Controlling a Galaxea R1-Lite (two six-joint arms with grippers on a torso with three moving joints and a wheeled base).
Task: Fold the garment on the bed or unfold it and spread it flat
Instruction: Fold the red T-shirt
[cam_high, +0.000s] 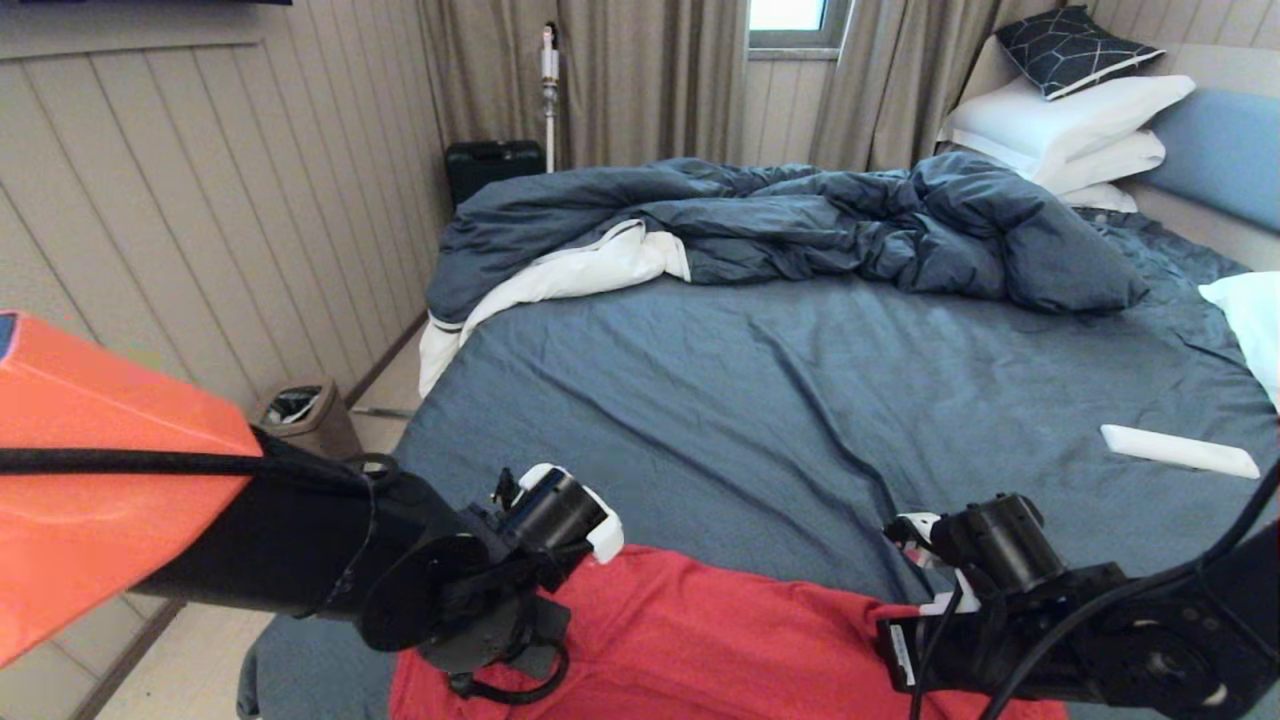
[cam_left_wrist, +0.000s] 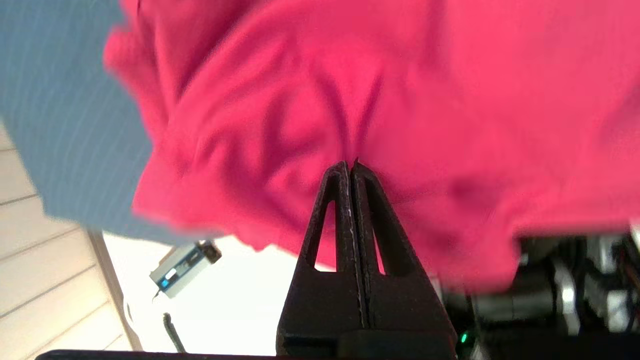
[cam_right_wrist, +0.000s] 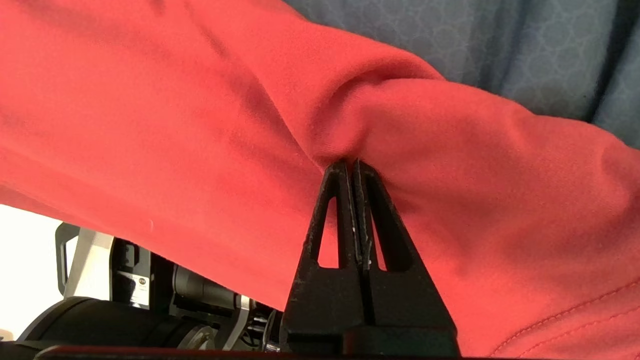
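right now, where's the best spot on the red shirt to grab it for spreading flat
At its near edge, one pinch toward each side, coming from the foot of the bed. The shirt lies bunched there, and a thin fold suits narrow tips. The left pincer and right pincer are each shut on such a fold.

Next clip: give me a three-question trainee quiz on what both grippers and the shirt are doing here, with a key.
1. True or false: the left gripper is open above the red T-shirt.
2. What does the right gripper pinch? A) the dark blue duvet B) the red T-shirt C) a white pillow
3. Fill in: the T-shirt lies at the near edge of the ____.

Key: 1. False, it is shut on the shirt's fabric. 2. B. 3. bed.
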